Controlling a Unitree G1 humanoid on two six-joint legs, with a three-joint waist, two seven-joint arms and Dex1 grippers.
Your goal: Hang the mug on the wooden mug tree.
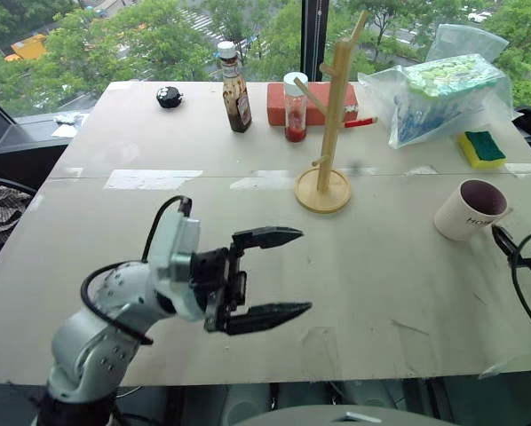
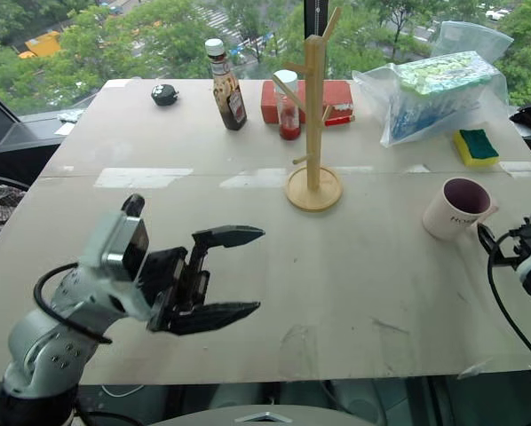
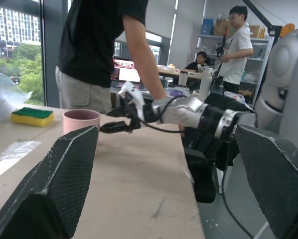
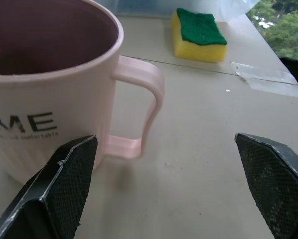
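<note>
Left eye view first: I see the mug [image 1: 471, 209] upright on the table [image 1: 248, 231] at my far right, with the wooden mug tree [image 1: 329, 124] farther in toward the middle. My left gripper [image 1: 265, 277] hangs well apart from it, jaws wide and empty.

Left wrist view: the right gripper [image 3: 120, 119] sits just beside the mug.

Right wrist view: black fingers [image 4: 64, 194] spread wide, handle [image 4: 144, 109] between them; I judge this arm nearer.
</note>
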